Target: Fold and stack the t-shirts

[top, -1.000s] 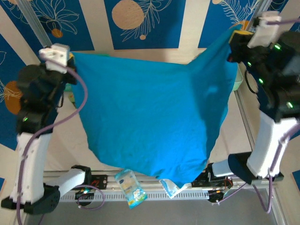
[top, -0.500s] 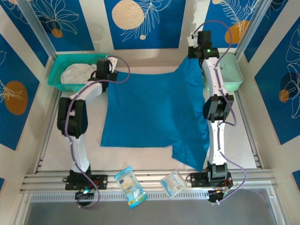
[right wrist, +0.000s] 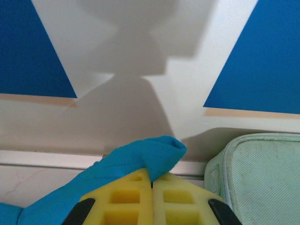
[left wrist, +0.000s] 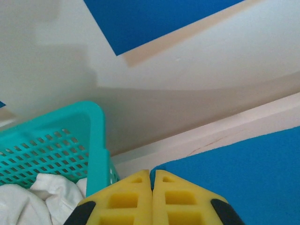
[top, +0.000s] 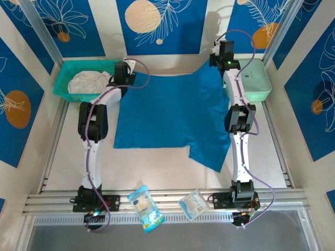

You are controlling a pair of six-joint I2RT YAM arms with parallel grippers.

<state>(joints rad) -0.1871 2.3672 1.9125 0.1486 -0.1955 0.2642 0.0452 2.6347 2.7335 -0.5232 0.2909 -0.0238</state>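
Teal shirt point(top: 172, 115) lies flat, unfolded.
Left end effector point(left wrist: 152, 173) and right end effector point(right wrist: 151, 172) pinch corners; next release, regrasp nearer hem.

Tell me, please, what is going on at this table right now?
Two robot arms are reaching across to the far side of the table. The left hand and the right hand are each shut on a far corner of the teal-blue t-shirt, which lies spread out and not yet folded. The off-white t-shirt sits bunched in the teal basket at far left, and a mint-green case lies at far right.
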